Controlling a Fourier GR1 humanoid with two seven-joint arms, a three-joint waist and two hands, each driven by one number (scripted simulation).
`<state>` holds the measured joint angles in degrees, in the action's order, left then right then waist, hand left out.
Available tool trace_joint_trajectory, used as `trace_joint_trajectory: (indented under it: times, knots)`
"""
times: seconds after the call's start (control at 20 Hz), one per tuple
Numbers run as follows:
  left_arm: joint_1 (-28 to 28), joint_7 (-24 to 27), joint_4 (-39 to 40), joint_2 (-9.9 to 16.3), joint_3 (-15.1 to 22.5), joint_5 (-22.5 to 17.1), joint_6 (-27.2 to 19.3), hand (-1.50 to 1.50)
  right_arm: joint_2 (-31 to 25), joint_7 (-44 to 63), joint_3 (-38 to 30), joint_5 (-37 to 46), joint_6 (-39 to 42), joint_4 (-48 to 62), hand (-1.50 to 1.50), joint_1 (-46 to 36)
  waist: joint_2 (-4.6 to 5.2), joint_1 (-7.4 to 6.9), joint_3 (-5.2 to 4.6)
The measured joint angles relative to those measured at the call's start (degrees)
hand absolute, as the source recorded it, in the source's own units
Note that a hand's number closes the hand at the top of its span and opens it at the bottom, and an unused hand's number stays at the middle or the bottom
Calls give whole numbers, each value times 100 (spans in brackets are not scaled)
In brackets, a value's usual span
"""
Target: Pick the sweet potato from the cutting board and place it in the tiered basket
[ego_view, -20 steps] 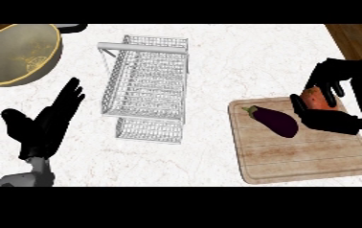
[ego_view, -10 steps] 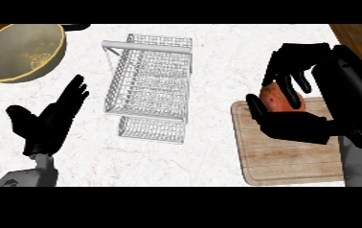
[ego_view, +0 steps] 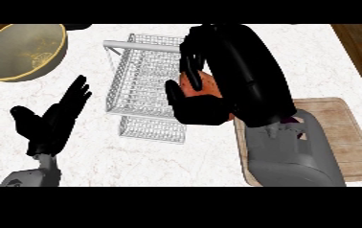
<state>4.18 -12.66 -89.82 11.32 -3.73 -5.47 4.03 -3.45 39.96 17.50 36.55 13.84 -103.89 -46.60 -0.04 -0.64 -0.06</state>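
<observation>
Step in hand: carry phase, by my reading. The orange, oblong sweet potato (ego_view: 198, 85) is off the pale wooden cutting board (ego_view: 332, 126) and up in the air, not yet in the white wire tiered basket (ego_view: 145, 85).
Right hand: black right hand (ego_view: 226, 74), fingers and thumb curled round the sweet potato, clamped on it from above and below.
Sweet potato vs hand: sits inside the curl; only an orange patch shows between fingers and thumb, the rest hidden.
Sweet potato vs basket: at the basket's right edge, overlapping its rim in the head view; height above the wires cannot be told.
Next move calls for: a short shift left to bring the hand over an open tier, then a lowering and release, with fingers kept off the wire rim.
Left hand: black left hand (ego_view: 53, 119), near left, fingers straight and spread, resting, holding nothing.
Also there: brass-coloured round bowl (ego_view: 28, 50), far left on the white marbled counter (ego_view: 92, 160).
</observation>
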Motion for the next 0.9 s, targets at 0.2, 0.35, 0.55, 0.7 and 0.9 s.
trace_joint_trajectory:
  times: [0.2,0.35,0.55,0.7,0.9]
  knots:
    - [-62,46,-25,-3,-23,20,51,0,213,190,185,68,-239,588,150,-346,1,1,1]
    - [-99,132,7,-63,3,74,50,0,281,272,281,39,-508,1128,150,-615,4,-5,2]
    - [-90,103,7,-14,-87,37,116,0,321,165,352,-12,-752,1675,150,-759,8,-1,3]
    - [-81,-9,-78,8,-138,-7,147,0,333,-26,406,11,-1037,2192,150,-949,8,-10,3]
    - [34,-117,-106,5,-168,12,124,0,340,-68,787,81,-1546,2584,150,-986,9,-10,4]
